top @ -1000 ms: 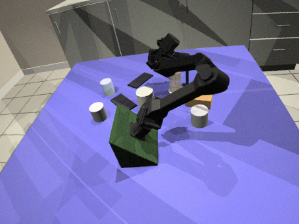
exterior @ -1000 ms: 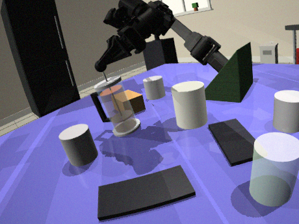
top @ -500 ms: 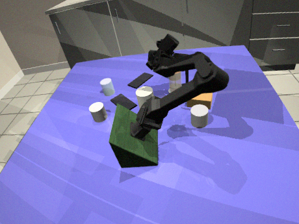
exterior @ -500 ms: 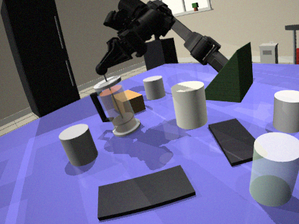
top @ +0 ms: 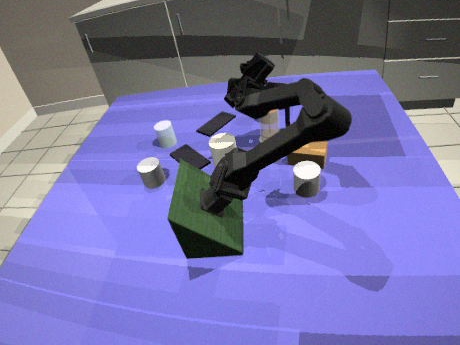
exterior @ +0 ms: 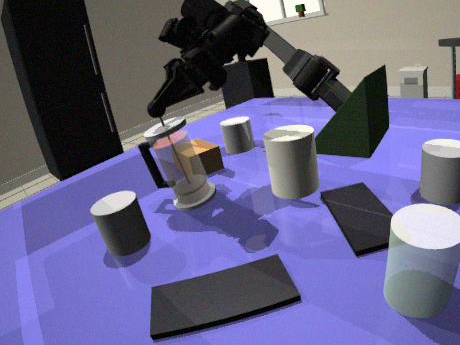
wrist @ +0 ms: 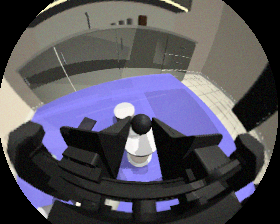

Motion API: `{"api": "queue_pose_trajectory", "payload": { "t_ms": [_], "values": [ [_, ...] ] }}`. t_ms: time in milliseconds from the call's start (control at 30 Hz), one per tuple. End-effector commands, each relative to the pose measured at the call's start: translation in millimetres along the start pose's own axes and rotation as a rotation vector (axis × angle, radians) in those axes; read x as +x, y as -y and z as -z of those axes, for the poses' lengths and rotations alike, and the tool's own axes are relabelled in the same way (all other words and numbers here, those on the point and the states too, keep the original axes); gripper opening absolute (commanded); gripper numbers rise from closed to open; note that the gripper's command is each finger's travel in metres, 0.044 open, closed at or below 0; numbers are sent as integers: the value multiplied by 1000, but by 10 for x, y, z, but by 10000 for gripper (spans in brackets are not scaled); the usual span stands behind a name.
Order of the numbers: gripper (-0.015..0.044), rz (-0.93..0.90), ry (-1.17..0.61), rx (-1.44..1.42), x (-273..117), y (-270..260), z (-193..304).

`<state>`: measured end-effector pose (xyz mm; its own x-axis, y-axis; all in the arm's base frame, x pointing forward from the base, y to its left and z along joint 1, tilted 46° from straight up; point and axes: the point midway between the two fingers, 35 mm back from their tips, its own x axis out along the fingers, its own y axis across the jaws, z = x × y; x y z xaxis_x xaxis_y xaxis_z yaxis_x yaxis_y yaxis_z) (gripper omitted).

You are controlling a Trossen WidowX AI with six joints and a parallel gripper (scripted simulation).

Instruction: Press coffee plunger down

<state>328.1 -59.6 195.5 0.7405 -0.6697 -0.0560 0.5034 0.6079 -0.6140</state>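
The gripper (exterior: pixel 156 108) is clamped on the black knob (wrist: pixel 141 122) of the plunger, and from the wrist view that little ball sits pinched right between the two dark fingers. The grip comes from above and a touch to one side, which looks sensible to me: a push straight down the thin rod (exterior: pixel 175 152) should keep the load on the axis and not shove the glass sideways.

The French press (exterior: pixel 181 164) stands upright on the purple table (exterior: pixel 75 297), its black handle (exterior: pixel 150 164) turned toward the fridge side and an orange box (exterior: pixel 202 156) just behind it. The knob is just above the lid (exterior: pixel 165 125), with only a short bit of rod showing outside. Through the clear wall the filter disc (exterior: pixel 191 183) appears to sit low near the base, so I'd judge the stroke nearly or fully finished, with only the release left.

As for the other vessels: grey cylinders stand scattered around, and the pale translucent cup (exterior: pixel 419 262) nearest me shows a darker greenish band in its lower part. I can't tell whether that is contents or tint. The press itself shows no liquid I can make out.
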Motion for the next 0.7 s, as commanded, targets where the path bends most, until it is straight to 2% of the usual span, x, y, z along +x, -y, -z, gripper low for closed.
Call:
{"api": "queue_pose_trajectory", "payload": {
  "t_ms": [0, 667],
  "values": [
    [120, 12, -21, -20, 27, -2, 49],
    [120, 3, -5, -4, 11, -7, 4]
  ]
}}
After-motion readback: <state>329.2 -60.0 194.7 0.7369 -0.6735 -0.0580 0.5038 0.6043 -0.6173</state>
